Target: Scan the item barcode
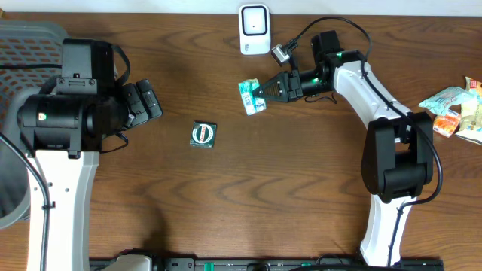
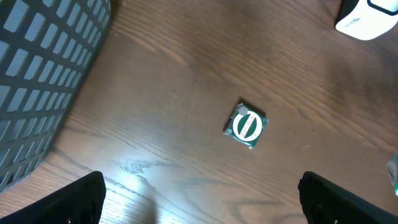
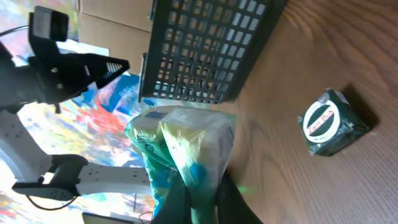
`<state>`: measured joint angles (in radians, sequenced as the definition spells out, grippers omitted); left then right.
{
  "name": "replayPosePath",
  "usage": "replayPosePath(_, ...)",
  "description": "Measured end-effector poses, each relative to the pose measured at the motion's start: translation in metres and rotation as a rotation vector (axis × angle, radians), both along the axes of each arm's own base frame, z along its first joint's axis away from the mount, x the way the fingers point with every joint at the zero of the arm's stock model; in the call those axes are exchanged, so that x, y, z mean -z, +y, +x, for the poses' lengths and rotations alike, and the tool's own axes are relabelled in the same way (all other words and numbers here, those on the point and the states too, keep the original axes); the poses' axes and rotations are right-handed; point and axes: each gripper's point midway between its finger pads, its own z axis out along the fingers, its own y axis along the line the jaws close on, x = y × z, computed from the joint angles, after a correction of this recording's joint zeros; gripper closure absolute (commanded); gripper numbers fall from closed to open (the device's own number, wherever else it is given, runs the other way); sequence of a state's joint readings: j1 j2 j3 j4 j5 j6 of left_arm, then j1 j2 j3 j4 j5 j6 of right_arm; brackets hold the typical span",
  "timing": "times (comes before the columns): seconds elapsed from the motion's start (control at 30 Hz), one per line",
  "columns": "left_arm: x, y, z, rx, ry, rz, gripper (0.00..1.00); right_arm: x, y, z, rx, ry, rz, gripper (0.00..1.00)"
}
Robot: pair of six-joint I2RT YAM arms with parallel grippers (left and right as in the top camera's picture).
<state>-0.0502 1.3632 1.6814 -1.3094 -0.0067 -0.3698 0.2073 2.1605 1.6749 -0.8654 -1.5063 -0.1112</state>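
**Packet held near the scanner**

In the upper centre of the overhead view, the right tool [image 1: 261, 91] is clenched on a green-and-white packet [image 1: 251, 97], just below the white scanner [image 1: 254, 30]. The next move likely calls for turning its barcode toward the scanner. The left tool [image 1: 149, 102] hangs released at left.

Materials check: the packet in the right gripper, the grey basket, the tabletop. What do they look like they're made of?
Packet: thin plastic film, glossy and printed; it creases and crumples where pinched.
Basket: likely moulded rigid plastic, matte grey; uniform square grid.
Tabletop: wood or wood-look laminate, can't tell which; brown grain, soft glare.
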Motion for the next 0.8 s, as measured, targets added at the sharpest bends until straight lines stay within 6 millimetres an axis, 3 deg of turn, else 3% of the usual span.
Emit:
replayPosePath(0.37,0.0,0.0,0.0,0.0,0.0,0.0,0.02,-0.005,-0.001,0.007,0.002,-0.048,0.029,0.99)
replayPosePath(0.67,0.0,0.0,0.0,0.0,0.0,0.0,0.02,-0.008,-0.03,0.03,0.08,-0.023,0.029,0.99)
replayPosePath(0.8,0.0,0.0,0.0,0.0,0.0,0.0,0.02,-0.008,-0.033,0.032,0.087,-0.015,0.028,0.99)
